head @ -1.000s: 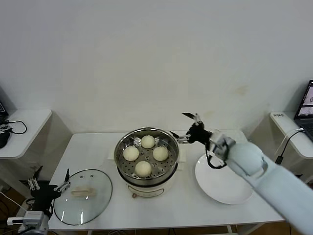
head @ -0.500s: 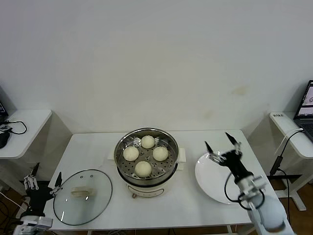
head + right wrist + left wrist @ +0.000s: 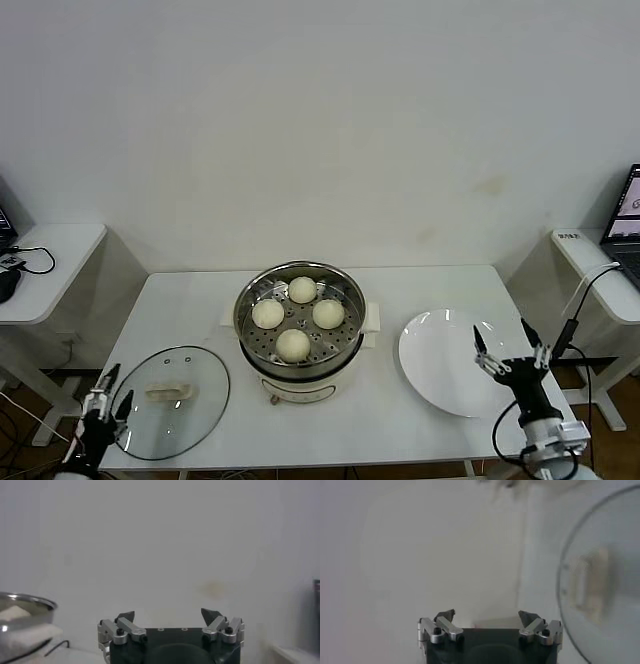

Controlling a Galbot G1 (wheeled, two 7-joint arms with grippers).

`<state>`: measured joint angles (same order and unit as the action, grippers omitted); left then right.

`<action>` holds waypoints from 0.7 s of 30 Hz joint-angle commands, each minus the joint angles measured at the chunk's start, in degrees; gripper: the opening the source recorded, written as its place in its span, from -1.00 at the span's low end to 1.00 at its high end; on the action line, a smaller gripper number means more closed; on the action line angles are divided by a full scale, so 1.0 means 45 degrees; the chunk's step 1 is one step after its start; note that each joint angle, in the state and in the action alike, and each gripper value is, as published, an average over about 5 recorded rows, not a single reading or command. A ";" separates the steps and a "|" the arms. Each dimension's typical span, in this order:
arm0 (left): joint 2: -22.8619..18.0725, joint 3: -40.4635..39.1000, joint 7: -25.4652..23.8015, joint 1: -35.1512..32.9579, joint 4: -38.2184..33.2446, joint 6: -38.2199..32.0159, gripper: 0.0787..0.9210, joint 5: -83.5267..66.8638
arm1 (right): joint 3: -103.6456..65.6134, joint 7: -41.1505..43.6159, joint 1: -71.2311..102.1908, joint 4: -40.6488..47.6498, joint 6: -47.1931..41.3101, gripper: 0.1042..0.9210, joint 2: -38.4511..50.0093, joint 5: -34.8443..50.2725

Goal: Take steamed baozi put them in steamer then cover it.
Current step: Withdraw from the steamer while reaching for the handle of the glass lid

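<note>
Four cream-white baozi (image 3: 293, 345) lie in the shiny steel steamer (image 3: 247, 300) on its cream pot base at the table's middle. The glass cover (image 3: 200, 405) with its cream handle (image 3: 168, 393) lies flat on the table at the front left; it also shows in the left wrist view (image 3: 610, 580). My left gripper (image 3: 108, 405) is open and empty at the table's front left corner, just left of the cover. My right gripper (image 3: 511, 350) is open and empty, high at the front right beside the plate. The steamer's rim shows in the right wrist view (image 3: 22, 602).
A flat white plate (image 3: 440, 385) lies right of the steamer, with nothing on it. Small white side tables stand at far left (image 3: 50, 250) and far right (image 3: 600, 270), the left one with cables.
My right arm has swung away from the steamer's rim, over the plate, down to the front right corner. My left gripper has dropped lower at the front left.
</note>
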<state>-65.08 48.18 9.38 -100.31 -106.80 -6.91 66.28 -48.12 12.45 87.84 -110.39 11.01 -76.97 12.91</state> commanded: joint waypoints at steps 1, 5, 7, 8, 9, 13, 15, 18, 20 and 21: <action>0.0144 -0.1239 -0.0022 0.1306 0.1292 -0.0343 0.77 0.2285 | -0.0806 0.0080 0.0761 0.0015 0.0369 0.76 -0.0820 -0.0148; 0.0323 -0.1712 -0.0240 0.2071 0.2070 -0.0206 0.77 0.2265 | -0.0731 0.0095 0.0885 -0.0105 0.0352 0.76 -0.0959 -0.0171; 0.0393 -0.1847 -0.0386 0.2278 0.2264 -0.0124 0.77 0.2217 | -0.0729 0.0105 0.0971 -0.0165 0.0353 0.76 -0.1015 -0.0181; 0.0422 -0.1877 -0.0464 0.2315 0.2298 -0.0084 0.77 0.2186 | -0.0737 0.0111 0.1013 -0.0187 0.0354 0.76 -0.1031 -0.0183; 0.0450 -0.1897 -0.0546 0.2319 0.2301 -0.0047 0.77 0.2142 | -0.0749 0.0118 0.1059 -0.0209 0.0355 0.76 -0.1041 -0.0181; 0.0519 -0.1879 -0.0703 0.2083 0.2092 0.0051 0.77 0.1914 | -0.0812 0.0138 0.1182 -0.0262 0.0362 0.76 -0.1023 -0.0141; 0.0517 -0.1892 -0.0729 0.2052 0.2057 0.0071 0.77 0.1843 | -0.0828 0.0143 0.1200 -0.0266 0.0364 0.76 -0.1012 -0.0120; 0.0491 -0.1968 -0.0783 0.2242 0.2192 0.0098 0.77 0.1824 | -0.0809 0.0155 0.1202 -0.0250 0.0366 0.76 -0.1022 -0.0119; 0.0489 -0.2040 -0.0831 0.2436 0.2314 0.0126 0.77 0.1805 | -0.0772 0.0168 0.1201 -0.0230 0.0368 0.76 -0.1045 -0.0141; 0.0495 -0.2072 -0.0858 0.2531 0.2375 0.0141 0.77 0.1794 | -0.0751 0.0175 0.1200 -0.0219 0.0371 0.76 -0.1063 -0.0161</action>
<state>-63.10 40.50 6.45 -91.79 -98.30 -6.46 73.48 -51.20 13.13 92.48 -111.40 12.41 -81.00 12.34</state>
